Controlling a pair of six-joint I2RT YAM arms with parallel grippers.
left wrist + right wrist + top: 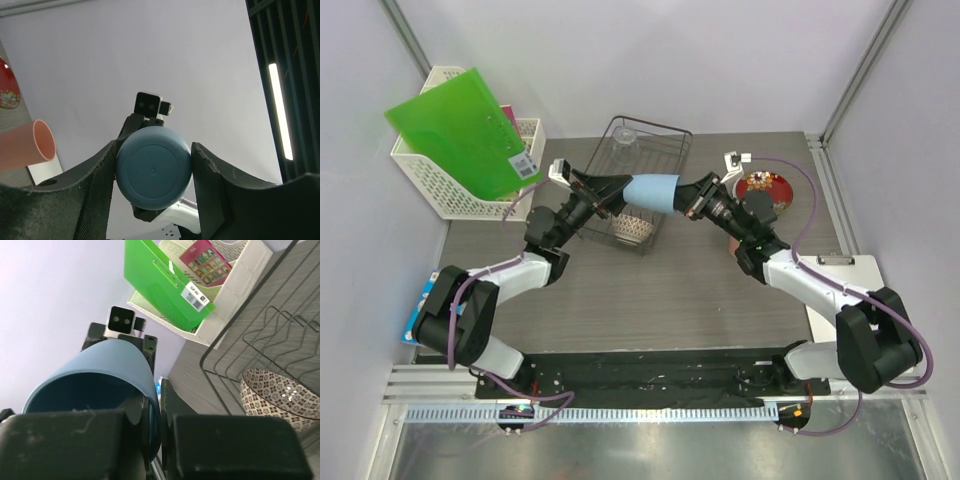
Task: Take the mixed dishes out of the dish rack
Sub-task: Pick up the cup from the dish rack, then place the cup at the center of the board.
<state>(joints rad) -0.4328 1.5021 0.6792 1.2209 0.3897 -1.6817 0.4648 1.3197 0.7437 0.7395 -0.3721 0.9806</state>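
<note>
Right gripper [159, 400] fingers basically fill the bottom of the right wrist view, and they're clamped shut on the rim wall of the light blue cup [100, 370], one finger inside the mouth and one outside. At the other end, the left gripper [154, 167] has the cup's base squeezed between its two fingers, touching on both sides. So both arms have hold of the same cup. It's lying sideways in the air, high above the near right part of the dish rack [655, 123].

In my view this is the sketchy part of a handover. If either arm pulls away before the other lets go, you get a tug of war, and the cup could twist out of one grip or both. The right side only pinches a thin bit of wall, so once the left gripper opens, the cup's weight could lever it downward around that pinch.

If it drops, it lands on the rack wires or on the white bowl with reddish pattern [632, 229], which sits in the rack right underneath.

The red patterned plate [765, 188] is out on the surface to the right, partly hidden by the right arm. The pink cup [25, 145] shows at the edge of the left wrist view, but I can't tell exactly where it sits.
</note>
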